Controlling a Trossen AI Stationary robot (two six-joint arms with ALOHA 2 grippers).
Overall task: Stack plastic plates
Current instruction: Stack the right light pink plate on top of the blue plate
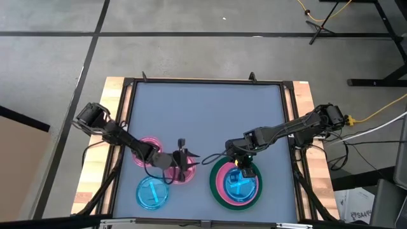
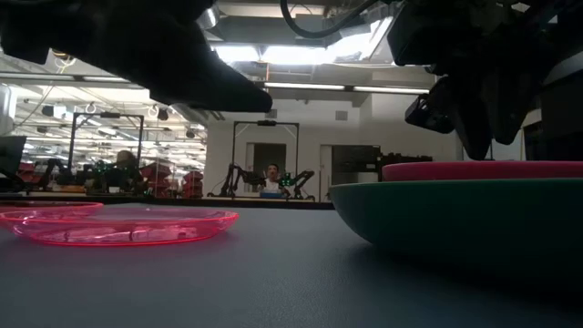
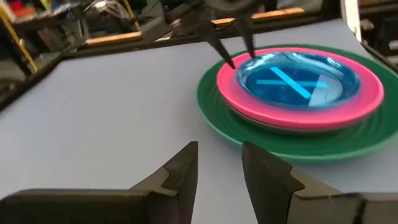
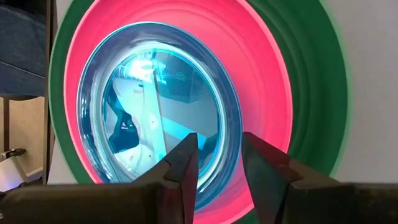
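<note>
A stack sits near the table's near right: a large green plate [image 1: 219,191], an opaque pink plate [image 3: 367,99] on it, and a translucent blue plate [image 4: 155,112] on top. My right gripper [image 4: 217,158] is open, pointing down, with a finger on either side of the blue plate's far rim. My left gripper [image 1: 182,158] is open and hovers over a translucent pink plate [image 1: 184,173] lying flat near the table's near middle. A second pink plate [image 1: 147,147] and a blue plate [image 1: 152,192] lie to its left. No dark grey plate shows. My right gripper stands over the blue plate's far rim [image 3: 244,62] from above, one finger inside the rim and one outside over the opaque pink plate. Whether the fingers touch the rim I cannot tell. The plate lies flat on the stack.
The far half of the grey table top [image 1: 203,108] is bare. A raised dark frame [image 1: 130,95] and wooden side rails border it. The two arms' grippers are close together near the near middle. People and other robot stations show in the room beyond.
</note>
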